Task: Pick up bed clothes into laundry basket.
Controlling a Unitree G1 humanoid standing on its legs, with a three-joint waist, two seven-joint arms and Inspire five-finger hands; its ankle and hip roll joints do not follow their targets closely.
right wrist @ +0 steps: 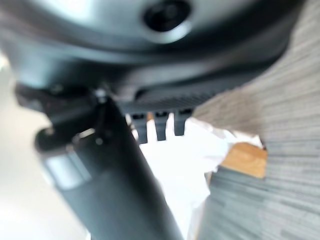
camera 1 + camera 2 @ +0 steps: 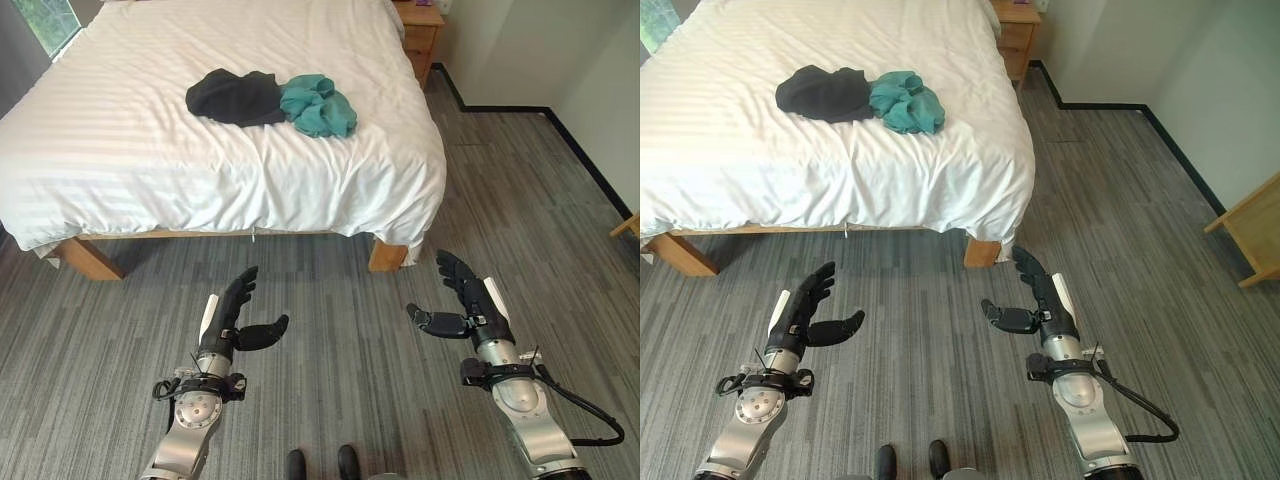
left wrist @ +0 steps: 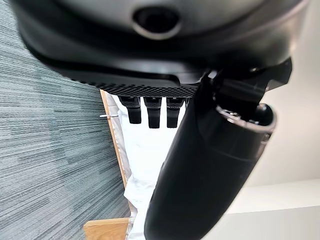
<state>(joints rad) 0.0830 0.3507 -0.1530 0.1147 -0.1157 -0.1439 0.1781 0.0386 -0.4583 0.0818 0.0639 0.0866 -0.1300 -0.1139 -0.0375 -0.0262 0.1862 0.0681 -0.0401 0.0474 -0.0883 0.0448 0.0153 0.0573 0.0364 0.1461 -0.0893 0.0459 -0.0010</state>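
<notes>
A black garment [image 2: 234, 97] and a teal garment [image 2: 318, 105] lie bunched side by side on the white bed [image 2: 150, 170], touching each other. My left hand [image 2: 232, 318] hangs open over the grey floor in front of the bed, fingers straight, thumb out. My right hand [image 2: 468, 300] is also open, near the bed's front right leg [image 2: 386, 257]. Both hands hold nothing and stay well short of the clothes. In the wrist views, the left hand [image 3: 210, 165] and the right hand [image 1: 115, 170] show straight fingers towards the bed's edge.
A wooden nightstand [image 2: 422, 30] stands beyond the bed's far right corner. Wooden furniture [image 2: 1252, 235] stands at the right wall. Grey striped carpet [image 2: 500, 190] spreads between the bed and the walls.
</notes>
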